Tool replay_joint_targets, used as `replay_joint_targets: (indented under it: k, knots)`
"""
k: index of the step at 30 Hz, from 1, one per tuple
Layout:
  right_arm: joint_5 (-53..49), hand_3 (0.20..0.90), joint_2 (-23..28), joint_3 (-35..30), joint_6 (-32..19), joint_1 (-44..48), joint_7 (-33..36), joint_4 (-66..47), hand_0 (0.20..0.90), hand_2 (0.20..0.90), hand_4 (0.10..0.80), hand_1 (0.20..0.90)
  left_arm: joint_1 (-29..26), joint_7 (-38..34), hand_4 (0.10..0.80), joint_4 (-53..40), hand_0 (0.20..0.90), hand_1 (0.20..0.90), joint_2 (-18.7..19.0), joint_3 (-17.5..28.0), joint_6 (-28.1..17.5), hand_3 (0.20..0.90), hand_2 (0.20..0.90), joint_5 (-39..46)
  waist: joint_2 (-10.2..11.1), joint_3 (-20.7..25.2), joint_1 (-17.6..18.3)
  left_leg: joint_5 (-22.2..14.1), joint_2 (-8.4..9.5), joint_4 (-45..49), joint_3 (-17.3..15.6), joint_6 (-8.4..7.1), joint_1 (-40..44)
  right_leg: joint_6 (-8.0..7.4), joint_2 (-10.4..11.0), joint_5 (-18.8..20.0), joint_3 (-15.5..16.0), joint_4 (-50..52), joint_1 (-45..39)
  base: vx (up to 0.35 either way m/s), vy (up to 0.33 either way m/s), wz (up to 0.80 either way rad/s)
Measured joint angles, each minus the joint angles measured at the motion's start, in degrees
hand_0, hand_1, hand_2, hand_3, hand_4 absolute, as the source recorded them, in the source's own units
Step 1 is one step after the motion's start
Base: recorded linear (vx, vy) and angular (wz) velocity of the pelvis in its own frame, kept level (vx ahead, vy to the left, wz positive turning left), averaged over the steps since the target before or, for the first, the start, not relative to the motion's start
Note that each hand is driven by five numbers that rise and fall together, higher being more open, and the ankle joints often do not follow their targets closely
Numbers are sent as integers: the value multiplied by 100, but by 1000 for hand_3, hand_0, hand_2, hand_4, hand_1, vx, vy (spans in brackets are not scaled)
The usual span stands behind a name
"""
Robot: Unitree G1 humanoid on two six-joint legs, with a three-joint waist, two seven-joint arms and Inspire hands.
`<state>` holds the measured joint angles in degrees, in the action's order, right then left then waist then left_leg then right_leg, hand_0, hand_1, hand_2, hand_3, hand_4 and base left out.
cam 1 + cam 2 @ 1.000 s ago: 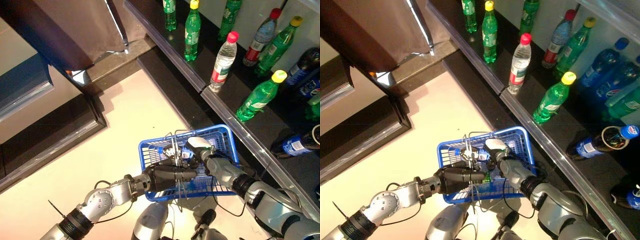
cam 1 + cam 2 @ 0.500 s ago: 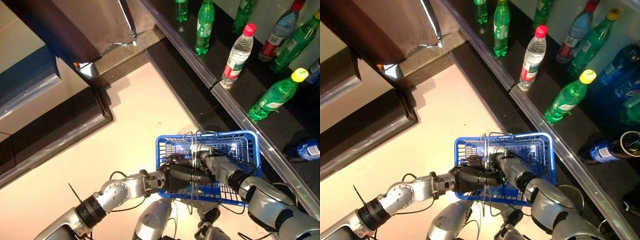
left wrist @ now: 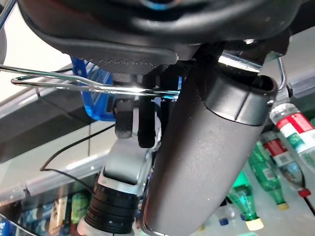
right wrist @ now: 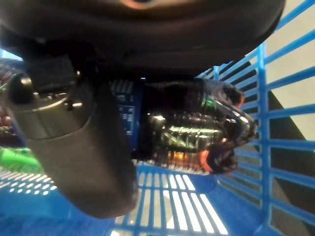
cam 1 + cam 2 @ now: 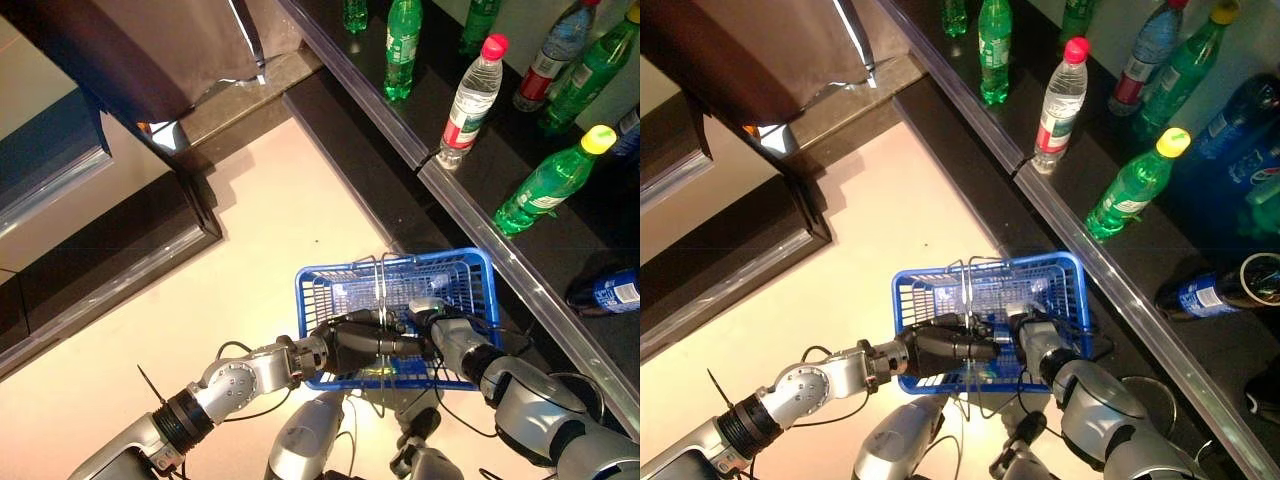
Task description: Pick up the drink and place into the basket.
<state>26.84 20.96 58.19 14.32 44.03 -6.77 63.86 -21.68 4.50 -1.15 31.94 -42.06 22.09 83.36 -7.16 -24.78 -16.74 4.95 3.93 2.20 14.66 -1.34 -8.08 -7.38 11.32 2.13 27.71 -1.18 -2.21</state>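
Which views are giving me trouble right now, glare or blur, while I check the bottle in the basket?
Left eye view: a bright patch on the floor under the basket washes out its near edge. Right wrist view: the right robot hand is a dark, soft mass up close, though the bottle it holds shows reflections. Left wrist view: the left robot hand blocks most of the frame; the wire handle glints.

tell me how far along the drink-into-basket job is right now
Done: the left hand is curled round the wire handle of the blue basket, and the right hand has brought a dark drink bottle down inside it. In hand: the right hand grips that bottle just above the basket floor. Left: let go and pull the hand out.
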Motion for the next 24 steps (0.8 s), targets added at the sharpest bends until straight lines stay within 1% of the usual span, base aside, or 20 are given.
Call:
replay_joint_targets:
  k: [3, 7, 11, 12, 17, 21, 24]
  knots:
    - [-64, 900, 2, -158, 1, 30, 93, -8, 900, 900, 800, 900, -3, -1, 100, 6, 300, 300, -1, 1, -1, 200, 300, 5, 6, -4, 32, 1, -3, -3, -3, 1, -2, 0, 0, 0, 0, 2, 5, 0, 0, 0]
    - [-285, 900, 1, -210, -62, 113, 165, -64, 900, 900, 800, 900, -3, -188, 100, 82, 300, 300, -14, 6, 22, 200, 300, 96, 35, -22, 114, 4, -9, -2, -10, 5, -1, 2, -1, 2, -5, 9, 7, 0, 0, 0]
    - [-525, 900, 9, -395, -214, 142, 250, -254, 900, 900, 800, 900, -13, -419, 100, 313, 300, 300, -30, 15, 47, 200, 300, 148, 82, -52, 152, 4, -41, -5, -74, 6, 3, 17, -22, 13, -59, 12, 33, -7, 9, -7]
    - [-657, 900, 14, -409, -262, 143, 327, -260, 900, 900, 800, 900, -12, -459, 100, 316, 300, 300, -1, 21, 43, 200, 300, 148, 91, -57, 147, 4, -54, -7, -134, 6, 4, 22, -29, 16, -77, 12, 39, -6, 16, -8]
    - [-957, 900, 85, -465, -437, 120, 544, -434, 900, 900, 800, 900, -11, -619, 100, 317, 300, 300, 25, 78, 77, 200, 300, 252, 141, -88, 157, 4, -72, -14, -196, 7, 46, 35, -33, 27, -143, 17, 41, -9, 11, -7]
    - [-1133, 900, 234, -641, -502, 107, 753, -816, 900, 900, 800, 900, 58, -801, 100, 318, 300, 300, 33, 307, 100, 200, 300, 426, 174, -108, 182, 7, -96, -20, -239, 10, 74, 49, -44, 37, -183, 32, 40, -21, 19, -5]
    - [-1228, 900, 402, -666, -508, 79, 855, -1307, 900, 900, 800, 900, 251, -828, 100, 317, 300, 300, 44, 565, 71, 200, 300, 486, 198, -121, 265, 9, -103, -30, -262, 14, 95, 52, -43, 40, -215, 44, 40, -1, 18, -5]
